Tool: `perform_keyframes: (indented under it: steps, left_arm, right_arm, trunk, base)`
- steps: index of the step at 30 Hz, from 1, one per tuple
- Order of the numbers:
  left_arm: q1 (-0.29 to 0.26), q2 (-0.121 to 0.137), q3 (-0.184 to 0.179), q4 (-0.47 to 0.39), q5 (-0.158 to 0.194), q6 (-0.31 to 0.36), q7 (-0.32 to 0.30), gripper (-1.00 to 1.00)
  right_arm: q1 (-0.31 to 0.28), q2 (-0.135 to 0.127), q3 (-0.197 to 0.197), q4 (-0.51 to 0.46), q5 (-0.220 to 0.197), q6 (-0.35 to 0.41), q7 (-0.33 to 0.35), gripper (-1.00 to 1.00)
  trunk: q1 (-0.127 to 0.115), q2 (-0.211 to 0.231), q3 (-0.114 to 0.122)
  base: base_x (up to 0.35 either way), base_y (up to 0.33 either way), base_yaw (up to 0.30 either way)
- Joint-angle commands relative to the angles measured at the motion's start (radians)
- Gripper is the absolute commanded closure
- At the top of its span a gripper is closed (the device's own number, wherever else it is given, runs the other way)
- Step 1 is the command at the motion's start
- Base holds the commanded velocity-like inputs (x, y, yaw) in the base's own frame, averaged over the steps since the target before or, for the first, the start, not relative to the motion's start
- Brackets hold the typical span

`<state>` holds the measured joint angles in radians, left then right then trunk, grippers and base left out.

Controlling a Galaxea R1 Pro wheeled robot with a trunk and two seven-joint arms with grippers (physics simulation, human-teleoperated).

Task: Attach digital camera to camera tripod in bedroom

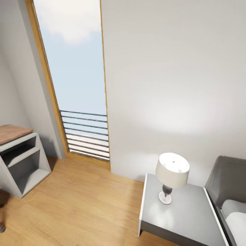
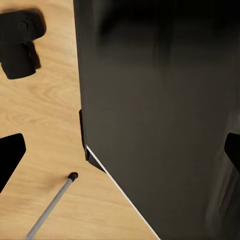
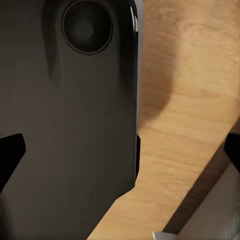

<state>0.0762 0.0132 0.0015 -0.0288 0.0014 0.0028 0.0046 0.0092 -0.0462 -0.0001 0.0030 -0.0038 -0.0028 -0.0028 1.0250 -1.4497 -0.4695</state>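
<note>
In the left wrist view a small black digital camera with a stubby lens barrel lies on the light wood floor. One silver leg of the camera tripod slants across the floor and ends in a black foot; the rest of the tripod is out of view. My left gripper is open, its dark fingertips wide apart, with my own black body behind them. My right gripper is open too, beside my dark body panel above the floor.
The head view faces a pale grey bedroom wall with a tall wood-framed window. A grey desk with a wood top stands at left. A grey nightstand with a lamp and the grey bed sit at right.
</note>
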Motion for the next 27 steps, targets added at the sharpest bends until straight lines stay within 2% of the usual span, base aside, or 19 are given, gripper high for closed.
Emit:
perform_keyframes:
  steps: [1, 27]
  left_arm:
    - [0.001, 0.0, 0.0, -0.002, 0.0, 0.0, 0.0, -1.0]
    - [0.001, -0.001, 0.0, -0.002, 0.0, 0.0, 0.0, -1.0]
  right_arm:
    - [0.0, 0.0, 0.0, 0.0, 0.0, 0.0, 0.0, -1.0]
    - [0.0, 0.0, 0.0, 0.001, -0.001, 0.0, 0.0, -1.0]
  trunk:
    - [0.0, 0.0, -0.001]
    - [0.0, 0.0, -0.001]
  base:
    - [0.0, 0.0, 0.286]
    - [0.0, 0.0, 0.285]
